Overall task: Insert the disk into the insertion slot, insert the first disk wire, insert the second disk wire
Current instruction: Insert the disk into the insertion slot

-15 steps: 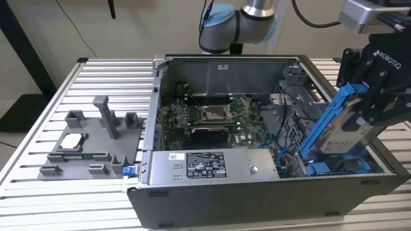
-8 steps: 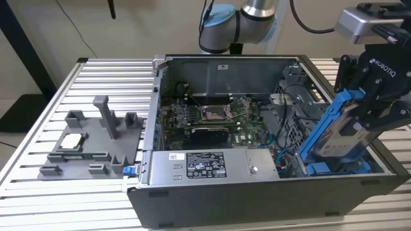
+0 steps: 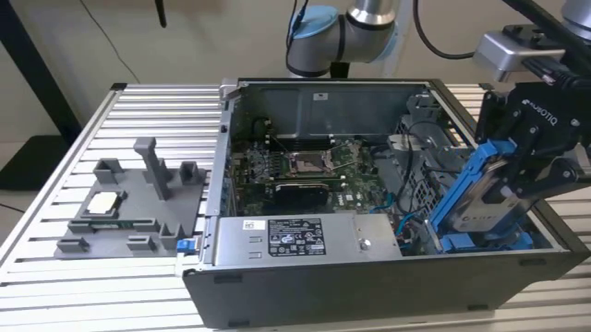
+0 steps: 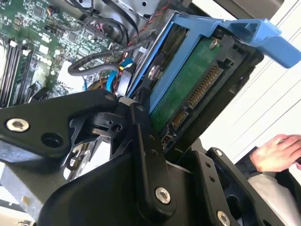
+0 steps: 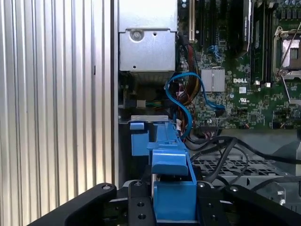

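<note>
Quick look from our side: the gripper [image 3: 506, 188] has its jaws closed on the disk [image 3: 486, 207]. The fingers [image 5: 139, 206] press in on either side of the blue carrier [image 5: 170, 186] clipped round it. In the second wrist view the disk's green circuit board [image 4: 188, 89] and its bare connector edge sit right between the jaws.

The disk is tilted, not flat. Its lower end dips into the open computer case [image 3: 369, 290] just below the jaws, and its upper end sticks up above the case rim. The slot [image 3: 427, 197], that grey perforated cage, is right beside the lower end. We can't tell if the disk has started going in, but it's not seated. Another blue piece [image 3: 485, 242], which looks like a second carrier, lies at the foot of the held one.

A bit further out from the jaws, a looping blue cable [image 5: 188, 92] and some black cables [image 5: 221, 148] lie loose by the cage. Beyond those there's the motherboard [image 3: 305, 166], with the grey power supply [image 3: 295, 238] alongside it.

Well away from the jaws, on the far side of the case, a grey plastic fixture [image 3: 129, 197] sits on the ribbed metal table [image 3: 65, 297]. Also, a person's hand [image 4: 277, 153] is outside the case, well away from the gripper.
</note>
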You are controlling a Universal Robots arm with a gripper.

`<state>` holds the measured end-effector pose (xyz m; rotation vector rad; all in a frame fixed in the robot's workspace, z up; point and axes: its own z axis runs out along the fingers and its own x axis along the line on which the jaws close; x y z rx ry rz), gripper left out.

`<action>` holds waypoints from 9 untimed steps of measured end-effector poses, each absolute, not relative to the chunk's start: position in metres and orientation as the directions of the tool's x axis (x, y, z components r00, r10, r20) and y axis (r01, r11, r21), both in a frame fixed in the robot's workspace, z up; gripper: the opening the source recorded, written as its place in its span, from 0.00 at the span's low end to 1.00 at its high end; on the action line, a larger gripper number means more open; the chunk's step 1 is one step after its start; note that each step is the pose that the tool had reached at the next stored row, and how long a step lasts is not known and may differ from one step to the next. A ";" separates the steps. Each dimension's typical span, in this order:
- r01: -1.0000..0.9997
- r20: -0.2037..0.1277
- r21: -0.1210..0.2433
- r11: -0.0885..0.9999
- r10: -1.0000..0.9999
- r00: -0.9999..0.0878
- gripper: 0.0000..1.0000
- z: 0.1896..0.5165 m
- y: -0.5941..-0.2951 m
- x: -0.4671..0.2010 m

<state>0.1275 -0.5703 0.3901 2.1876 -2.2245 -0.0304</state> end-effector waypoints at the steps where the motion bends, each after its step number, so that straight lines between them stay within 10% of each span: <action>1: -0.999 0.002 0.029 0.017 -1.000 -0.017 0.33 0.388 -0.570 0.128; 9: -0.999 0.002 0.029 0.017 -1.000 -0.017 0.33 0.382 -0.570 0.128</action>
